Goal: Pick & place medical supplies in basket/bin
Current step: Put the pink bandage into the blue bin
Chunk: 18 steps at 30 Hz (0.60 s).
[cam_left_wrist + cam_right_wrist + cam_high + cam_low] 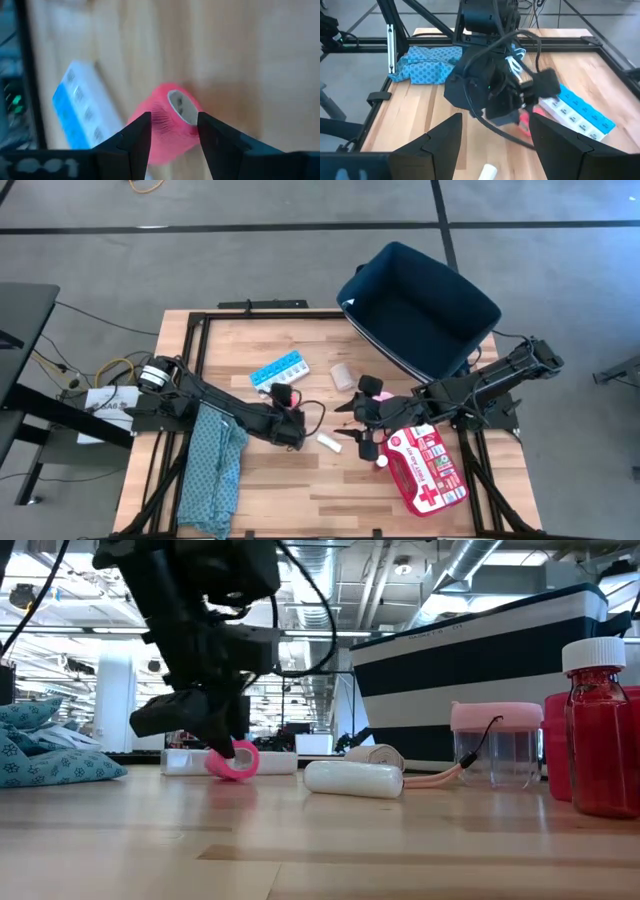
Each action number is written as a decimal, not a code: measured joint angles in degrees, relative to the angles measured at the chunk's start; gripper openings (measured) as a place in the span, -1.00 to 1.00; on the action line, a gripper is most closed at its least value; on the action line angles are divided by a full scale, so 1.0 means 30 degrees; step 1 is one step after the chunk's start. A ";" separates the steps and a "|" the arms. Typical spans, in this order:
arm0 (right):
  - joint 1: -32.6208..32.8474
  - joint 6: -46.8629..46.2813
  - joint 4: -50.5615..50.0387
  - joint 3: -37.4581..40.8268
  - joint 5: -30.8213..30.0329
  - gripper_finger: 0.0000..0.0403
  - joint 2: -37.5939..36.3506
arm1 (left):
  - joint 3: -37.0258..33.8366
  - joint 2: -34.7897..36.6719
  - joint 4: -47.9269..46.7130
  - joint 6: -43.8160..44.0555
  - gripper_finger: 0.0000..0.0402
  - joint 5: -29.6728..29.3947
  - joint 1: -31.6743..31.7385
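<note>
Two arms meet near the middle of the desk (300,510) in the high view. The left gripper (288,402) sits over the pink tape roll (281,393), just beside the pill organizer (279,371). The right gripper (352,438) waits near the white stick (329,443), with the first aid pouch (428,471) close behind it on the right. The navy bin (418,305) stands tilted at the far right corner, and the beige bandage roll (342,375) lies between it and the tape. A teal cloth (212,470) covers the left side.

From the low view, the left gripper (215,735) hangs right at the tape roll (233,760), which rests on the desk on its rim. The stick (353,779) lies nearer the camera and the bandage roll (375,755) behind it.

The left wrist view shows that arm's fingers (137,140) parted, one on each side of the tape roll (167,122), not yet pressing it; the organizer (80,112) lies just beside.

Across the desk, the right wrist view shows its own fingers (442,142) spread with nothing between them, facing the left arm and the organizer (580,115).

The roll looks light, soft and slightly tacky, so a squeeze across its curved sides should hold, though it may flatten a little. Open desk lies between it and the bin; the right arm and the bin's raised rim are what the carry would have to clear.
</note>
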<state>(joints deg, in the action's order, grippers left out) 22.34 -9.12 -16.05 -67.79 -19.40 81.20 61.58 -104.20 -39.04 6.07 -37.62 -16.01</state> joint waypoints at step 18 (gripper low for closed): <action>0.0047 -0.0506 -0.0080 0.0000 0.0007 0.10 0.0003 | -0.0286 0.0000 -0.2642 0.4574 -0.25 -0.2895 -0.1036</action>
<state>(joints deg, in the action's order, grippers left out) 22.48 -10.63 -16.29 -67.79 -19.38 81.21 60.72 -104.20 -46.97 19.79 -46.30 -19.12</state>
